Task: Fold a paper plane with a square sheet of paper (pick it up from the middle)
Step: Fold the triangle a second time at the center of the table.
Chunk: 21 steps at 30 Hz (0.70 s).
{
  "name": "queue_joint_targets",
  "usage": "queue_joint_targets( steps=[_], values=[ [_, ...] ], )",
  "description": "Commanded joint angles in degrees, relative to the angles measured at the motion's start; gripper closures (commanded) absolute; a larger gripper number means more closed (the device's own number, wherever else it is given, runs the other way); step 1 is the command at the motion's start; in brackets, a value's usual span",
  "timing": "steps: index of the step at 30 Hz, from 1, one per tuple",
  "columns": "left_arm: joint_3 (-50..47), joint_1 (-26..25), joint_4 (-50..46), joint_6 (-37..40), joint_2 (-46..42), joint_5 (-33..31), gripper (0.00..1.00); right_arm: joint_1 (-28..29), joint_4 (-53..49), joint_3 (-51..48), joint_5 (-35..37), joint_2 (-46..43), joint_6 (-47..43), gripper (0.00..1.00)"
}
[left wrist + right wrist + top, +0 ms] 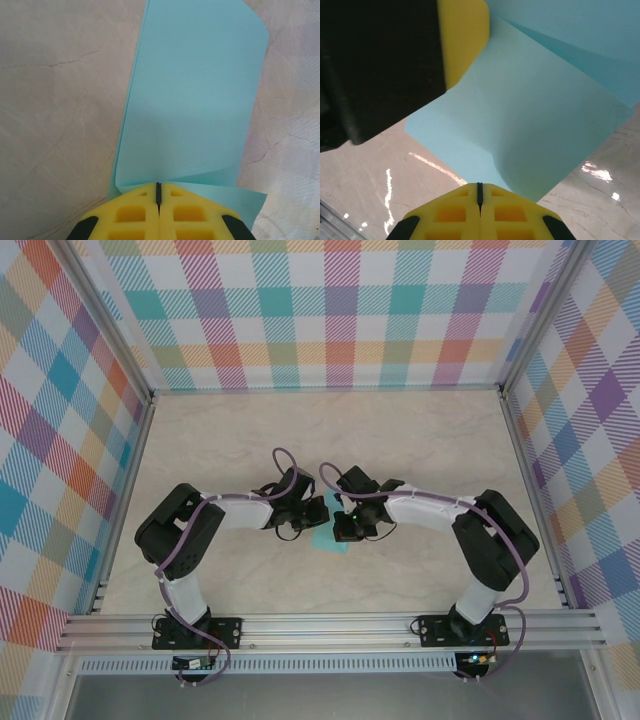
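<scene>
Left wrist view: left gripper (158,186) fingers pinched tight on the square sheet of paper (192,100), which bows above the table (50,110). The right gripper (480,186) clamps another edge, likely so both arms can bend a fold.

Pale marbled tabletop (400,440), plaid walls (330,310) (pastel checks), aluminium rail (330,625) along near edge, seemingly slotted

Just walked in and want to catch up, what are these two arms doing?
Both arms meet over the middle of the table. The left gripper and the right gripper are each shut on an edge of the turquoise sheet, which curls between them. It isn't a plane yet.
</scene>
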Motion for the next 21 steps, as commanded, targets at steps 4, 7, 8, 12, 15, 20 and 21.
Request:
queue_joint_targets(
  steps=[4, 7, 8, 12, 15, 20, 21],
  values=[
    [-1.57, -0.06, -8.5, -0.05, 2.44, -3.24, 1.0, -0.36, 0.61, -2.03, 0.18, 2.16, 0.55, 1.0],
    [-0.59, -0.01, -8.69, 0.58, 1.75, -2.63, 1.0, -0.43, 0.54, -2.88, 0.82, 2.41, 0.54, 1.0],
    [-0.23, -0.05, -8.67, 0.84, 1.33, -2.44, 1.0, -0.52, 0.54, -3.14, 0.94, 2.61, 0.63, 1.0],
    [-0.41, -0.06, -5.58, 1.33, -2.19, 0.38, 1.0, -0.7, 1.22, -4.38, 0.81, 2.97, 1.11, 1.0],
    [-2.26, -0.14, -0.89, -0.1, -5.29, 3.64, 1.0, -0.8, 1.63, -4.96, 0.8, 2.95, 1.54, 1.0],
    [-6.14, -1.56, 5.79, -2.8, -7.04, 6.89, 1.0, -0.88, 1.76, -5.18, 0.73, 3.03, 1.9, 1.0],
    [-6.48, -2.03, 6.37, -3.2, -6.82, 6.91, 1.0, -0.88, 1.69, -5.23, 0.62, 3.09, 1.86, 1.0]
  ],
)
